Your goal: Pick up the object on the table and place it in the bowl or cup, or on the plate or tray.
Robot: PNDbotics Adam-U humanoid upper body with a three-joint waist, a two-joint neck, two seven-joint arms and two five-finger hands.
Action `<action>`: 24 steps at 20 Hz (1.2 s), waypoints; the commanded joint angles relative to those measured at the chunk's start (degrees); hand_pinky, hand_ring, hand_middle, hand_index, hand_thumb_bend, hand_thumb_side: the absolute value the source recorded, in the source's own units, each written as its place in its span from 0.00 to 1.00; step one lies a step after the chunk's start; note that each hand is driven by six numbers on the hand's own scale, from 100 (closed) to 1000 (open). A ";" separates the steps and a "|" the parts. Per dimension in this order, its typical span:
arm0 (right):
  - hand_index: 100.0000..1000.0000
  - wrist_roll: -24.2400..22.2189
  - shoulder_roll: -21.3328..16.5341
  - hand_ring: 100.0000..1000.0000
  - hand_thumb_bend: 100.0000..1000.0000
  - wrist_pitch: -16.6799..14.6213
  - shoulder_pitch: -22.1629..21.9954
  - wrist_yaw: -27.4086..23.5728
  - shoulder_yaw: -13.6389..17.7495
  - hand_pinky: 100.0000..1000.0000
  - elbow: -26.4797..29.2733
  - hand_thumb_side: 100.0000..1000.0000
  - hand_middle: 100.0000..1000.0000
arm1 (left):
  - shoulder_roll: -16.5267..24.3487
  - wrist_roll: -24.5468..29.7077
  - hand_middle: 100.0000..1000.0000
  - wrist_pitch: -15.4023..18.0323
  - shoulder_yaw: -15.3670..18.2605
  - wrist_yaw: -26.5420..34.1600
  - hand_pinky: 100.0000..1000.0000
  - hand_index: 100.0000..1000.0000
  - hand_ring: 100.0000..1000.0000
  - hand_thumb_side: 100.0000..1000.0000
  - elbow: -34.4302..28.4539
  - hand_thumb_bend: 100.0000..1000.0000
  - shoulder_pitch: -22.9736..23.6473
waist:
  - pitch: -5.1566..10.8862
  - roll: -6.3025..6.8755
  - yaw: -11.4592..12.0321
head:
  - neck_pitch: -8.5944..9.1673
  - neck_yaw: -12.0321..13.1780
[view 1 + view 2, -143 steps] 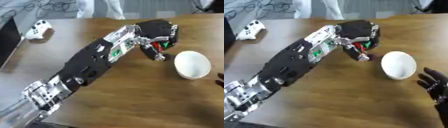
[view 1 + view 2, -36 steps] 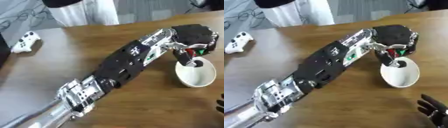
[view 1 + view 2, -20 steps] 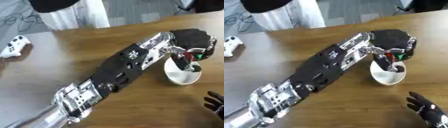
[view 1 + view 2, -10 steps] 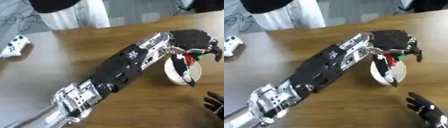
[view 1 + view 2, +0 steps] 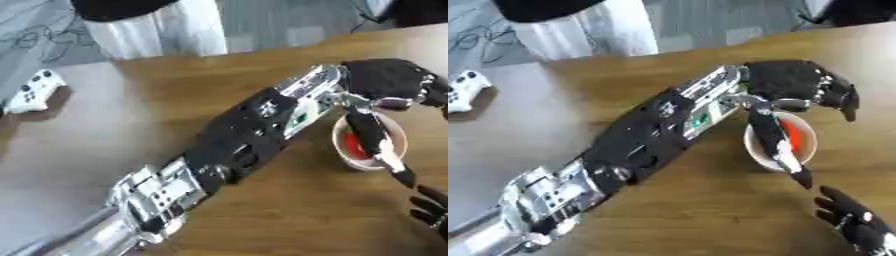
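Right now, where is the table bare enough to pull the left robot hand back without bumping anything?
Bare wood lies between the forearm and the white controller, and along the near edge between the bowl and the right robot hand, open at the lower right corner. It is crowded at the bowl: the left robot hand is open above it, a red object inside.

Two head-mounted eyes, looking down (steeply), sharing table (image 5: pixel 105 130), bowl (image 5: pixel 756 150)

Black-shelled left arm (image 5: pixel 245 135), silver joint near elbow, green marking at wrist, black robot hand (image 5: pixel 794 82)
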State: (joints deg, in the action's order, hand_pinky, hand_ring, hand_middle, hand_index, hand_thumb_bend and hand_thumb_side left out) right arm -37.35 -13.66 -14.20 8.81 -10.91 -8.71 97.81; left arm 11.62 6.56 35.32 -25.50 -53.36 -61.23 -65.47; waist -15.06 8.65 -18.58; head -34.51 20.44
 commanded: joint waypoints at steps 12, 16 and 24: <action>0.97 1.87 -1.24 0.97 0.00 -0.52 -2.18 -1.72 1.55 0.94 0.43 0.87 0.99 | 3.30 3.87 0.58 -1.02 -3.46 10.21 0.52 0.69 0.55 0.59 -8.95 0.59 -0.13 | 6.33 -3.04 6.83 | -2.26 0.63; 0.97 3.09 -1.88 1.00 0.00 -1.06 -3.17 -3.08 2.12 0.93 0.54 0.80 0.98 | 5.16 6.36 0.56 -5.37 -5.55 23.88 0.62 0.68 0.60 0.76 -13.91 0.56 1.55 | 9.02 -4.66 10.89 | -1.15 0.73; 0.97 7.45 -1.99 1.00 0.00 -1.87 -4.78 -4.15 3.98 0.95 0.08 0.76 1.00 | 12.95 9.03 0.55 -19.09 -6.51 48.82 0.75 0.67 0.65 0.79 -28.04 0.58 10.95 | 13.17 -6.39 18.49 | -0.16 -1.93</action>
State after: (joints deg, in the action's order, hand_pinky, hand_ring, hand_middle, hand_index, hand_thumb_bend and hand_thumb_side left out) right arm -30.58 -14.71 -15.91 3.81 -14.67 -5.20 97.13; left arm 22.51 15.64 17.98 -32.51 -7.57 -86.73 -53.87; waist -2.67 2.50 0.37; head -35.83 19.34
